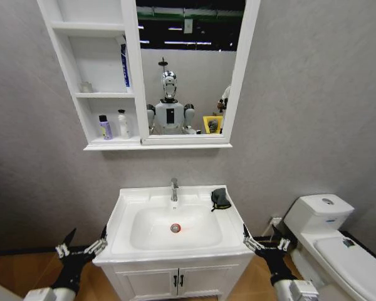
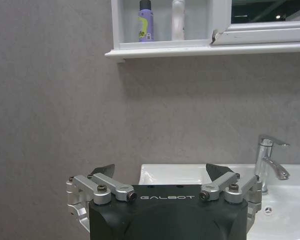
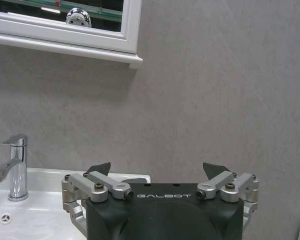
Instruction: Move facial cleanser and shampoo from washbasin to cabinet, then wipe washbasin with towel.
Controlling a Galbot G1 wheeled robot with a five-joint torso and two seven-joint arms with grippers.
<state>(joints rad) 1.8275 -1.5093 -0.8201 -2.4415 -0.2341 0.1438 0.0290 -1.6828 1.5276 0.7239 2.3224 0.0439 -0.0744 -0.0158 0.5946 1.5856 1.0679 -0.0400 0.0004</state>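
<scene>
The white washbasin (image 1: 123,216) has a chrome tap (image 1: 174,189) and a red-ringed drain (image 1: 175,228). A small dark towel (image 1: 220,199) lies on its back right corner. Above it, on the lowest shelf of the cabinet (image 1: 99,95), stand a purple bottle with a black cap (image 1: 105,127) and a white bottle (image 1: 122,124); I cannot tell which is the facial cleanser and which the shampoo. My left gripper (image 1: 86,237) hangs open by the basin's front left corner, and my right gripper (image 1: 263,238) is open at the front right. Both are empty.
A white toilet (image 1: 329,241) stands to the right of the basin. Under the basin is a two-door vanity (image 1: 175,280) with black handles. A blue tube (image 1: 124,66) leans in the middle shelf. The mirror (image 1: 188,69) reflects the robot. A grey wall rises behind.
</scene>
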